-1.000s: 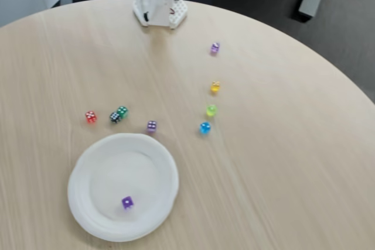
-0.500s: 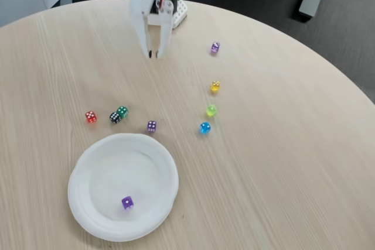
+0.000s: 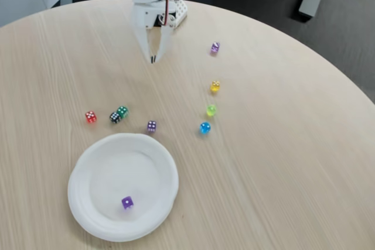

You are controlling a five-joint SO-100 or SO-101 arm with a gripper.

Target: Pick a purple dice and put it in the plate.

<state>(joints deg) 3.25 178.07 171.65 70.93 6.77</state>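
A purple dice (image 3: 126, 202) is lying inside the plate (image 3: 82, 168). Far beyond the plate, the gripper (image 3: 153, 60) is hanging over the surface (image 3: 281, 162), jaws together, gripping nothing.

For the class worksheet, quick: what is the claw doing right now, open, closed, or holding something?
Claw: closed, tips together, holding nothing, above the bare table near the arm's base.
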